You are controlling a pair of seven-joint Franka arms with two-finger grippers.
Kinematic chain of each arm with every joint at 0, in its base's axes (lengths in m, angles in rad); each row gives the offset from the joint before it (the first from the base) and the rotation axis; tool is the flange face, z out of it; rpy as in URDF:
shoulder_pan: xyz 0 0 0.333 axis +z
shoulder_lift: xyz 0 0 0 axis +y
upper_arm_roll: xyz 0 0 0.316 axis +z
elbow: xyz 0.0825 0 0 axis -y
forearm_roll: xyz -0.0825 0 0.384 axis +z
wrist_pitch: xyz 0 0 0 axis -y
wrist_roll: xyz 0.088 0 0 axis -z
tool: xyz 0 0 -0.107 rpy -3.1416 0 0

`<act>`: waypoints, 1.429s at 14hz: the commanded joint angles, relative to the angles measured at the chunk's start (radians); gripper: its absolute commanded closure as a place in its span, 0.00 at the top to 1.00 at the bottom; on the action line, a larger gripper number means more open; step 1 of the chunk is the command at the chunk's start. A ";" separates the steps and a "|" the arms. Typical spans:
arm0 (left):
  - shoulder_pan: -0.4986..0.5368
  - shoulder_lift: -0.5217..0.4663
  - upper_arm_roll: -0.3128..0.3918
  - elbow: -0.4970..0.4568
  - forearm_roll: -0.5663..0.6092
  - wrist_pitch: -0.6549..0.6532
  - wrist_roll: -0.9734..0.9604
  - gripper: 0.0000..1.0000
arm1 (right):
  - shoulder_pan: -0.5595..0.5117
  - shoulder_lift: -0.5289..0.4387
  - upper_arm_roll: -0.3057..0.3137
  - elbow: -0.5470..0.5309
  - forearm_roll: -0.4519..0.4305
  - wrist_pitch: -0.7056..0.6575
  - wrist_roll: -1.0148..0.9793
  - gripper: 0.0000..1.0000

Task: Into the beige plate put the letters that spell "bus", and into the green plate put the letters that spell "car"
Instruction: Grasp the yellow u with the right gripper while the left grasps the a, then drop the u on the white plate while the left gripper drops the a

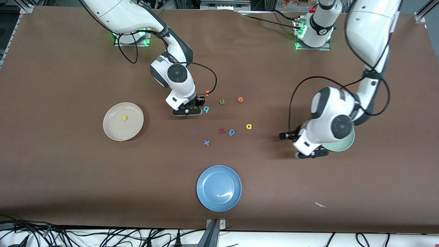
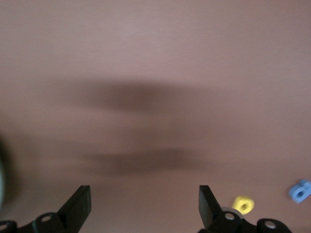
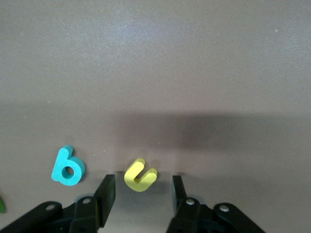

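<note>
Tabletop: yellow u point(image 3: 140, 175) between right end effector point(image 3: 144, 195) fingers.

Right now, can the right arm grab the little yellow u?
Probably yes. The right end effector sits low at the table with its fingers open on either side of the yellow u. Nothing lies between them; the teal b rests just beside, clear of the fingers.

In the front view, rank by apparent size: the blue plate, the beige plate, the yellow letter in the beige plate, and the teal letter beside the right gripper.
1. Blue plate, largest.
2. Beige plate, slightly smaller, though it lies farther from the camera, so the true difference is unsure.
3. Yellow letter and teal letter: both tiny, too alike to rank.
</note>
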 commanded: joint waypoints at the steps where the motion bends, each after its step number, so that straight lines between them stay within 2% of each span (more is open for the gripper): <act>1: -0.075 0.051 0.009 0.018 -0.020 0.083 -0.076 0.97 | 0.009 0.022 -0.004 0.021 -0.025 0.020 0.023 0.54; 6: -0.179 0.089 0.009 0.004 -0.020 0.164 -0.165 0.96 | 0.010 0.032 -0.004 0.021 -0.051 0.031 0.023 0.49; 7: -0.195 0.092 0.009 0.003 -0.021 0.163 -0.172 0.89 | 0.010 0.032 -0.006 0.021 -0.052 0.033 0.023 0.47; 10: -0.225 0.107 0.009 -0.015 -0.020 0.163 -0.185 0.79 | 0.010 0.034 -0.006 0.021 -0.052 0.036 0.023 0.45; 14: -0.239 0.121 0.011 -0.025 -0.014 0.164 -0.204 0.78 | 0.010 0.037 -0.006 0.020 -0.067 0.036 0.023 0.38; 17: -0.245 0.129 0.011 -0.023 -0.012 0.164 -0.215 0.70 | 0.010 0.040 -0.006 0.020 -0.077 0.036 0.023 0.28; 20: -0.247 0.129 0.011 -0.019 -0.012 0.164 -0.232 0.64 | 0.007 0.029 -0.008 0.020 -0.078 0.030 0.014 0.25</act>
